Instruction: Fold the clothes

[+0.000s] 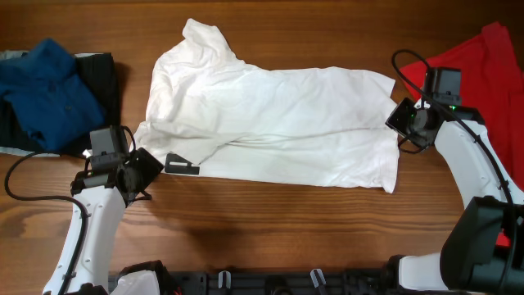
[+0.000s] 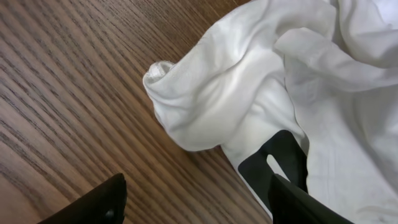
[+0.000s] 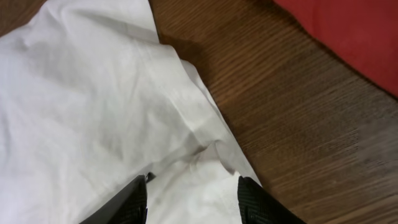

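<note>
- Across the whole overhead view runs the wooden surface [image 1: 270, 225], brown with a strong grain.
- At its middle lies the white T-shirt [image 1: 278, 123], spread sideways. Its left end is rumpled, with one sleeve pointing up and away from the arms, and its right end is flatter and squarer.
- At the far right edge sits the red shirt [image 1: 483, 70], near the T-shirt but apart from it, with bare wood between them. The right wrist view shows it in the upper right corner.
- At the far left a blue garment [image 1: 45, 90] lies bunched on top of a dark garment [image 1: 102, 74], both apart from the T-shirt.
- The right gripper [image 1: 405, 123] is at the right edge of the T-shirt. In its wrist view the right gripper [image 3: 193, 205] is released, its fingers spread with white cloth lying flat under the gap.
- The left gripper [image 1: 147, 170] is at the T-shirt's lower left corner. In its wrist view the left gripper [image 2: 199, 214] is released, holding nothing, with bare wood between its fingers.
- A bunched sleeve [image 2: 199, 93] sits just ahead of the left gripper.
- A small black label [image 1: 182, 164] lies on the white cloth at the T-shirt's lower edge, beside the left gripper's right finger.
</note>
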